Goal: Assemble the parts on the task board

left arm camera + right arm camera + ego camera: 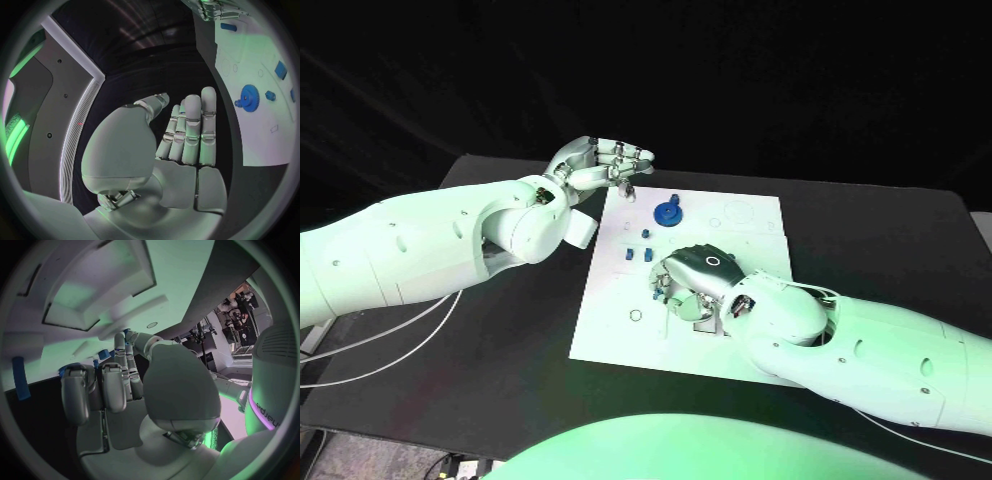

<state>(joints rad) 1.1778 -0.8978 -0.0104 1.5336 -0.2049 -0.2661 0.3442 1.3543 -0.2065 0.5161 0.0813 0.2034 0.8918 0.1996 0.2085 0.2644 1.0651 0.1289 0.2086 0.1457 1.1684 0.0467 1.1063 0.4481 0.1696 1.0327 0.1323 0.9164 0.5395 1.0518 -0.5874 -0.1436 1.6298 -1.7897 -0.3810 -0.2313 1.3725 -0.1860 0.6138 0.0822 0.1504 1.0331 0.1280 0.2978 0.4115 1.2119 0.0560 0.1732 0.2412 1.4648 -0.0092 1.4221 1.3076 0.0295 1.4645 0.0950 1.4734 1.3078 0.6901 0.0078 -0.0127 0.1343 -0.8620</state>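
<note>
While blue gear (671, 212) stands seated on task board (678, 290) mid-bench, small parts (640, 248) loose beside; left hand (600, 164) curled empty, right hand (694, 280) grasp indeterminate; assembly judged largely unfinished.

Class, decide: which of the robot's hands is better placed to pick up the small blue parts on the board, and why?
Right. The right hand hangs over the task board beside the small blue parts; the left hand is raised at the board's far corner, holding nothing.
</note>
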